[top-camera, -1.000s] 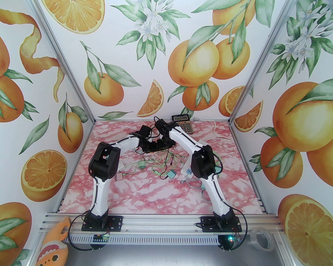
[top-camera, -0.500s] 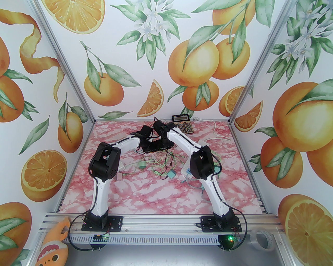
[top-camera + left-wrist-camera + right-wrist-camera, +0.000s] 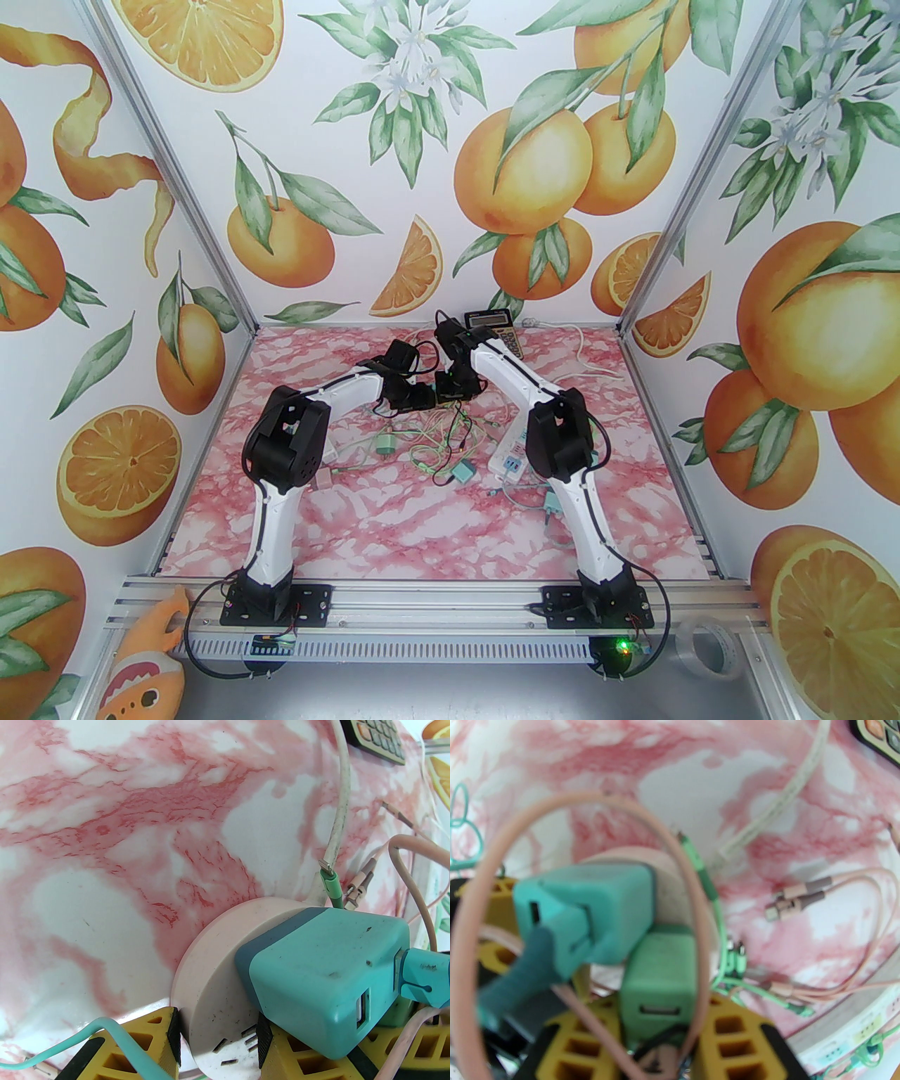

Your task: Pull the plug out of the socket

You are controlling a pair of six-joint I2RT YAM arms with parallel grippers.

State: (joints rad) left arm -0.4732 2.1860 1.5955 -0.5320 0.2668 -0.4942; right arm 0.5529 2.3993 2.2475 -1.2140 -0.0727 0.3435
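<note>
Top: left hand (image 3: 411,399) and right hand (image 3: 455,388) meet nose to nose at mid-rear tabletop (image 3: 394,520), just behind a cable tangle (image 3: 443,439). Left wrist: left hand pinching round pink socket (image 3: 211,966) by its rim; teal plug (image 3: 316,973) seated in its face. Right wrist: right hand pinching green plug (image 3: 661,966), which sits against the socket under the teal plug; blurry.

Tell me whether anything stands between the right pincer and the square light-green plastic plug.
A thin pink cable loop seems to run between the square light-green plastic plug and one finger of the right pincer.
</note>
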